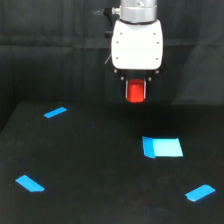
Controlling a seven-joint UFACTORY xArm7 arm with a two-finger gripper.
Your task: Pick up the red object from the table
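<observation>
The red object (135, 92), a short red-orange cylinder, hangs in the air under the white gripper body, well above the black table (100, 160). My gripper (135, 93) is shut on it, with dark fingers on either side of the cylinder. The cylinder is upright and touches nothing below.
Blue tape strips lie on the table at the far left (55, 112), near left (30, 183) and near right (200, 192). A blue rectangle (162, 147) sits right of centre, below the gripper. A dark curtain forms the backdrop.
</observation>
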